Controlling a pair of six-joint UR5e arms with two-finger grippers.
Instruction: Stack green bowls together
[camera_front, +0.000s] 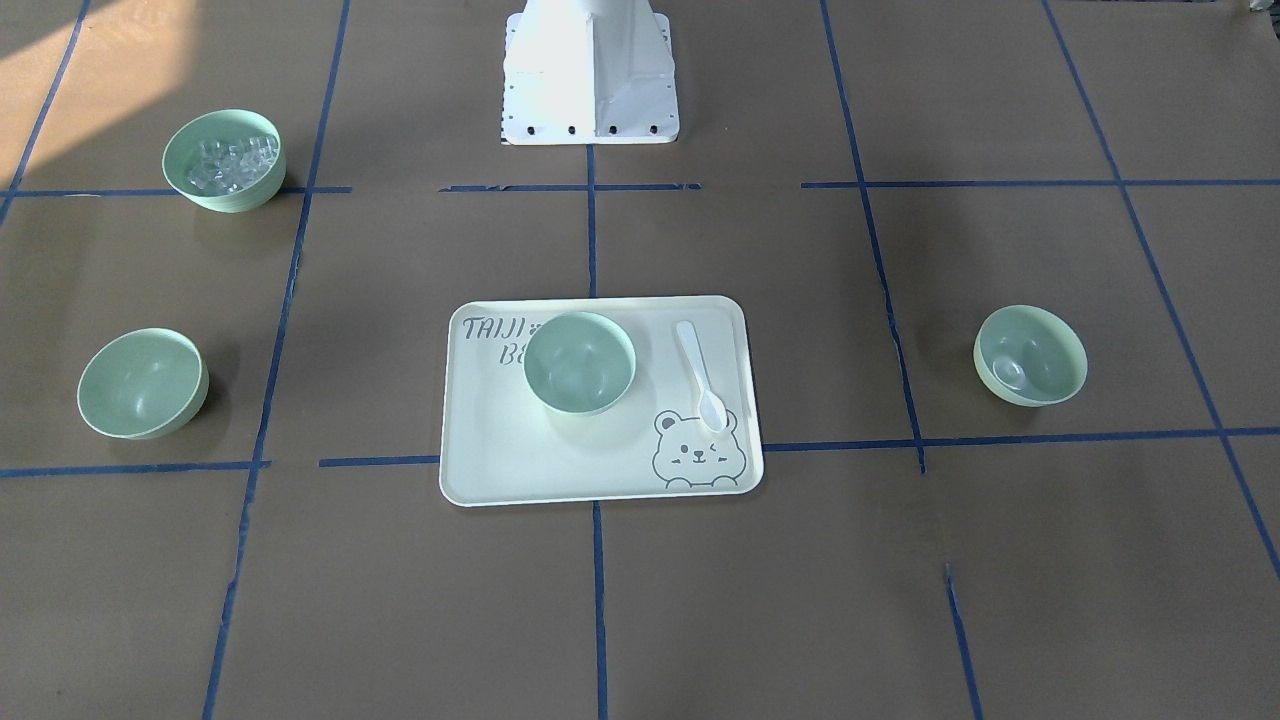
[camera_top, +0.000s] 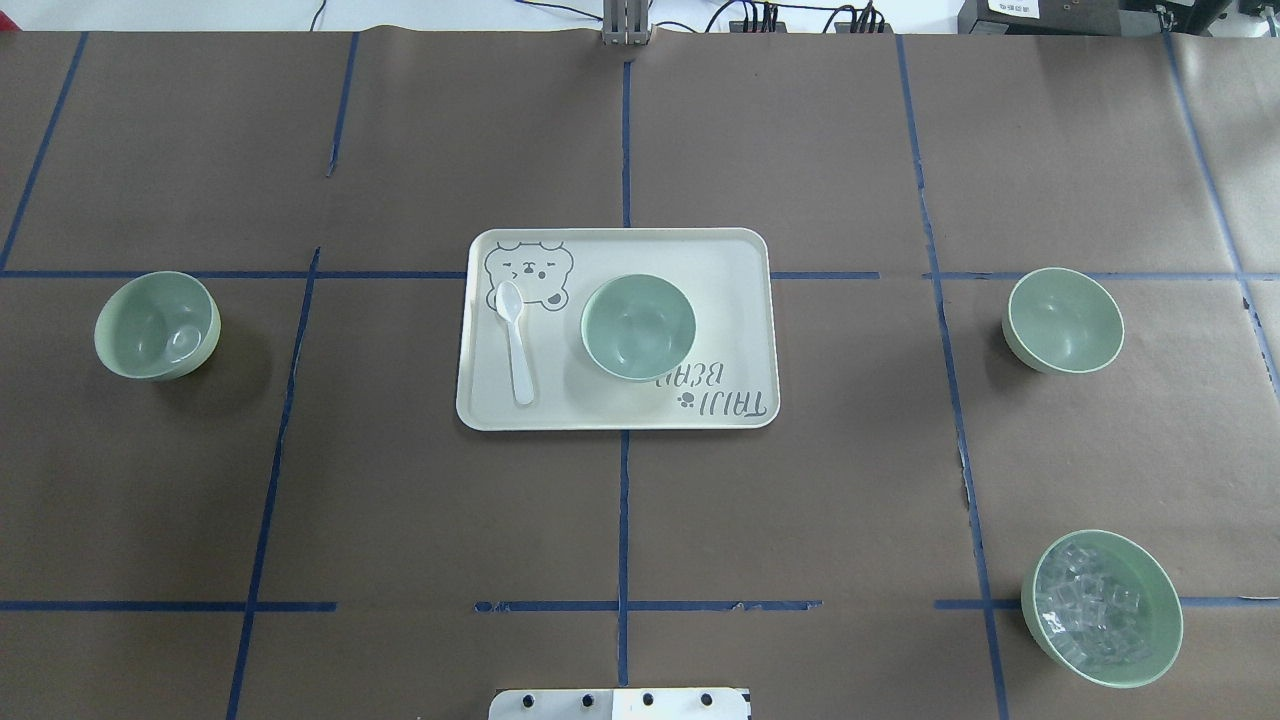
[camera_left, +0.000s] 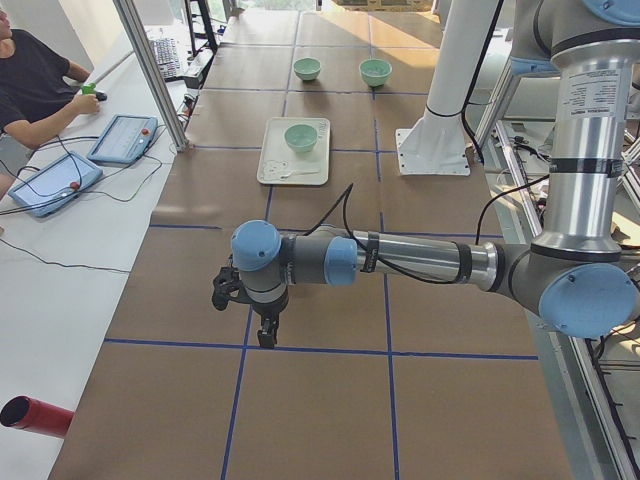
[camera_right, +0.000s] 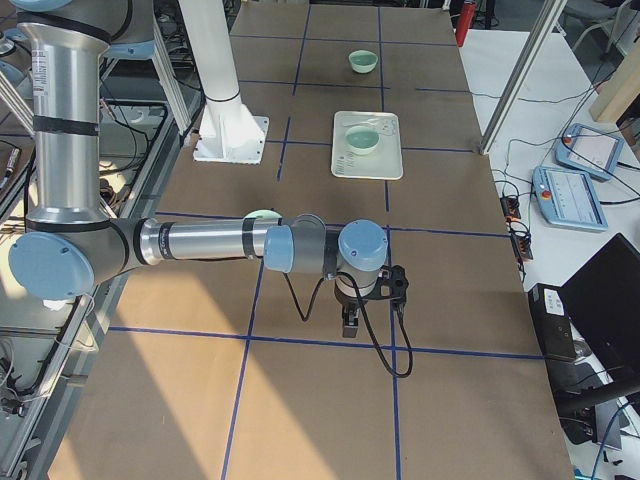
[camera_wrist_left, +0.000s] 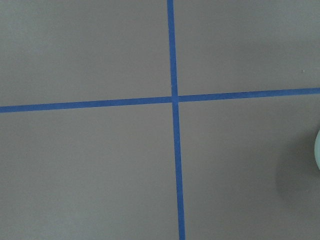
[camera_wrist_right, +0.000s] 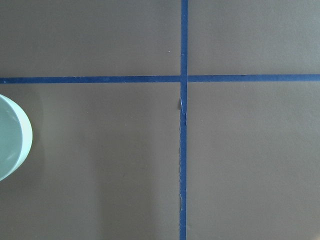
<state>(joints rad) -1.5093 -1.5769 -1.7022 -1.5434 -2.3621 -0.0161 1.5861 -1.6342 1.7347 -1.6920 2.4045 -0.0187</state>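
The table is seen from above and behind the robot in the overhead view, and steeply from the opposite side in the front-facing view. The tray and its green bowl are shared by both. The table is viewed lengthwise from each end. Blue tape is shown close, straight down, by both wrist cameras.

Brown paper crossed by blue tape lines covers the table; a sunlit patch falls on one corner.

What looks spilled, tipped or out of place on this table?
Nothing is spilled or tipped. The tray bowl, right bowl, left bowl and ice bowl sit upright; the spoon lies flat on the tray. A pale blob inside the left bowl may be glare.
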